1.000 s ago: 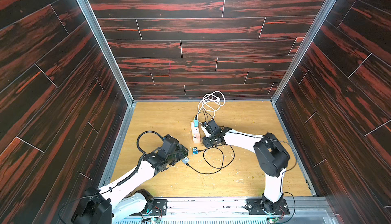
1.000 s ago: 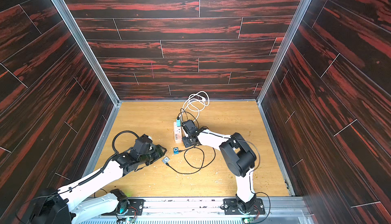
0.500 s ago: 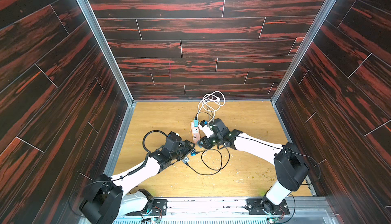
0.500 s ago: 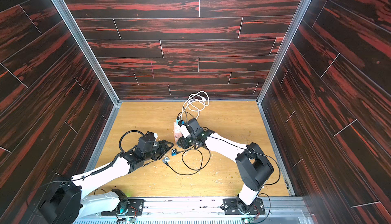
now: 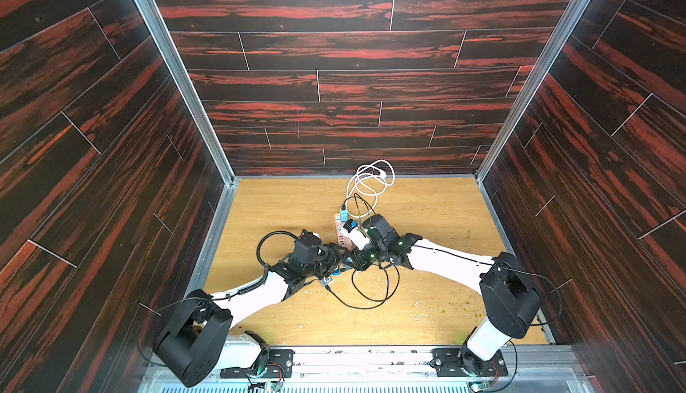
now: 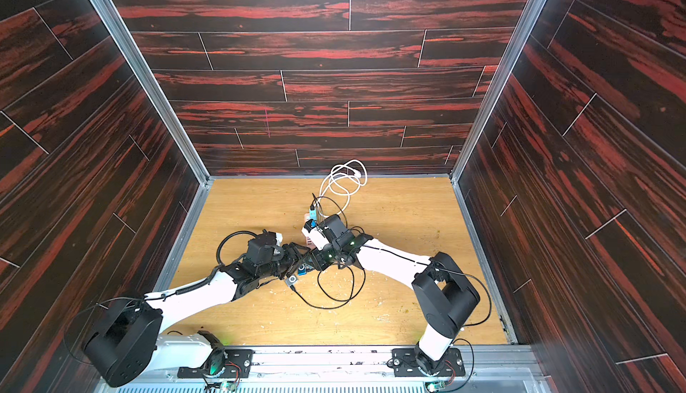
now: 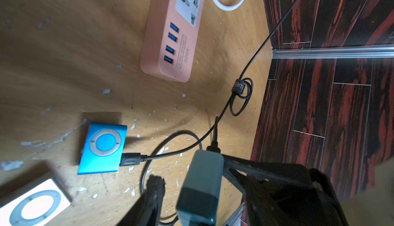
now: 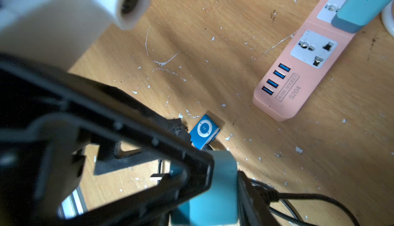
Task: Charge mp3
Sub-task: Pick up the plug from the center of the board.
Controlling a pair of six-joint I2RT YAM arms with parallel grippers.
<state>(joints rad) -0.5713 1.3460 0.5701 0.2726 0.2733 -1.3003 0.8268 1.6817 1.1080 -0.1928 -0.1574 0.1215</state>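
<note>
Right claw (image 5: pixel 358 261) pinches a teal charger block (image 7: pixel 200 184), apparently to carry it to a socket. Left claw (image 7: pixel 189 171) stands part spread about the same block, with its frayed fingertip (image 7: pixel 154 184) clear of it, likely to steady or take over.

A black cable (image 7: pixel 132 159), seemingly the block's own, is plugged into the blue mp3 player (image 7: pixel 102 147). The player lies flat on the table, just beside a silver player (image 7: pixel 34 201).

The pink power strip (image 7: pixel 162 50) lies near with one socket free. Another charger (image 8: pixel 362 5) occupies the far socket.

Table (image 5: pixel 427 224): pale wood, flecked with white chips. Walls (image 5: pixel 334 86): dark, red-streaked panels on three sides.
</note>
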